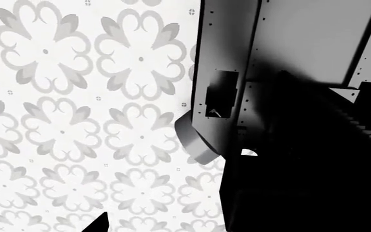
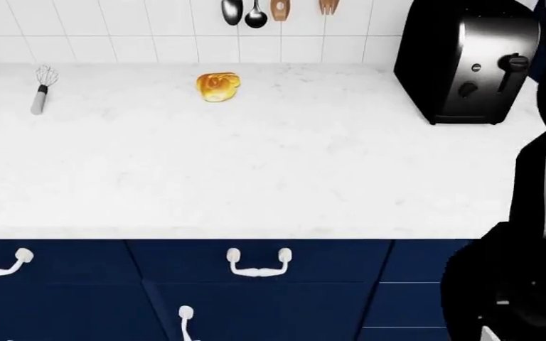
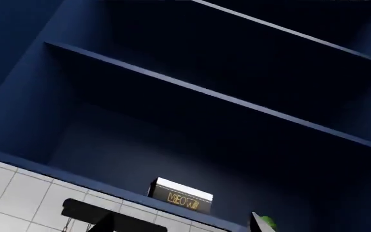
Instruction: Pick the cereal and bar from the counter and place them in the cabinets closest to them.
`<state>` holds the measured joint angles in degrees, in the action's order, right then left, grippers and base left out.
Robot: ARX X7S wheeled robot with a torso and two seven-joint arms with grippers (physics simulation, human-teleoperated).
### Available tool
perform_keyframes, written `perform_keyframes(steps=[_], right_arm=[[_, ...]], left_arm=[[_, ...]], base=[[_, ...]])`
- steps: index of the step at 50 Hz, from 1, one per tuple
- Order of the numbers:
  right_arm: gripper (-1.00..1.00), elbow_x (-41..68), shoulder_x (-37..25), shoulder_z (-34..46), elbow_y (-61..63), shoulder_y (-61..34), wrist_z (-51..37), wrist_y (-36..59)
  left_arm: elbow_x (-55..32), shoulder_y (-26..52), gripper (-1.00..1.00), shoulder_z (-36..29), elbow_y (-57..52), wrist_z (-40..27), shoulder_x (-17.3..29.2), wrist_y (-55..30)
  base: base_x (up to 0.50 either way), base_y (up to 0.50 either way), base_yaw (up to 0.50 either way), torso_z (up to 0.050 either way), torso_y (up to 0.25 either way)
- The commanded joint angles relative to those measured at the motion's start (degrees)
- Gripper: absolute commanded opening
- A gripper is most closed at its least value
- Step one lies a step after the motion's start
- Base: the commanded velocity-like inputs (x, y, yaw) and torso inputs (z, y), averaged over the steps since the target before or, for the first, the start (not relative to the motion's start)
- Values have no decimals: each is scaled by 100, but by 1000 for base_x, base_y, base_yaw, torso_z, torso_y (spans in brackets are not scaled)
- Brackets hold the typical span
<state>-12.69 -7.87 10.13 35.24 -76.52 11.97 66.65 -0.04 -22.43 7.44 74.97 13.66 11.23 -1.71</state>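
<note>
The cereal is picked up in the right wrist view. It is seen lying low on the bottom shelf of the open navy cabinet, yellow lettering facing out. It is parked near the shelf's front lip, just above the white wall tiles. That half of the job is judged done.

The right gripper is seen below the cabinet with its two fingertips spread wide and nothing caught between them. A speck of green is glimpsed beside one tip, too small to name. Of the left gripper only a dark sliver is shown over the patterned floor, so whether it is spread or closed cannot be told.

The counter is scanned from the head view. A bread roll and a whisk are found well to the left of the toaster. The bar is not spotted in any view.

When the bar is found, a light, slightly squashy package is expected. Its wrapper is likely to be slick and to crinkle. It is best pinched across its narrow width at mid-length, with the fingers brought down flat to the marble. Gentle pressure is advised, since the contents could be crushed.
</note>
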Motion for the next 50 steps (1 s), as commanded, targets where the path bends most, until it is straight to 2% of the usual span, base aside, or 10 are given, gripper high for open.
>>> perform_keyframes(steps=[1,4,5,10,15,25,32,37,44,50], right_arm=[[100,-588,-57,-284,2471,1509,-11,1460],[100,-2991,777,-71,2474,1904,1896,1207],[100,-3220,785,-97,2475,1953,2026,1301],[100,-1470,786,-906,2475,3316,978,238],[100,-615,781,-1266,2474,4563,242,-1291],[100,-110,680,-1461,2422,4996,-199,-2303],[100,-740,70,-909,1963,5521,-644,-3725],[100,-864,-57,-785,1837,5640,-755,-3984],[100,-205,88,-1283,1748,5691,-917,-4211],[100,-63,46,-1276,1646,5813,-992,-4500]], left_arm=[[14,8,100,-7,2,17,1,-6],[-3,10,100,10,2,36,1,-28],[4,10,100,2,2,33,1,-21],[18,-1,100,-14,2,14,1,65],[42,-12,100,-120,2,-44,5,156],[9,-23,100,-143,2,-133,6,237],[-5,-29,100,-122,2,-130,4,275],[5,-30,100,-133,2,-130,4,287],[17,-31,100,-176,2,-142,7,302],[14,-31,100,-211,2,-150,9,306]], base=[[0,0,0,0,0],[0,0,0,0,0],[0,0,0,0,0],[0,0,0,0,0],[-309,344,0,0,0],[-457,403,0,1,0],[-87,500,0,0,0],[0,500,0,0,0],[0,500,0,0,0],[0,500,0,0,0]])
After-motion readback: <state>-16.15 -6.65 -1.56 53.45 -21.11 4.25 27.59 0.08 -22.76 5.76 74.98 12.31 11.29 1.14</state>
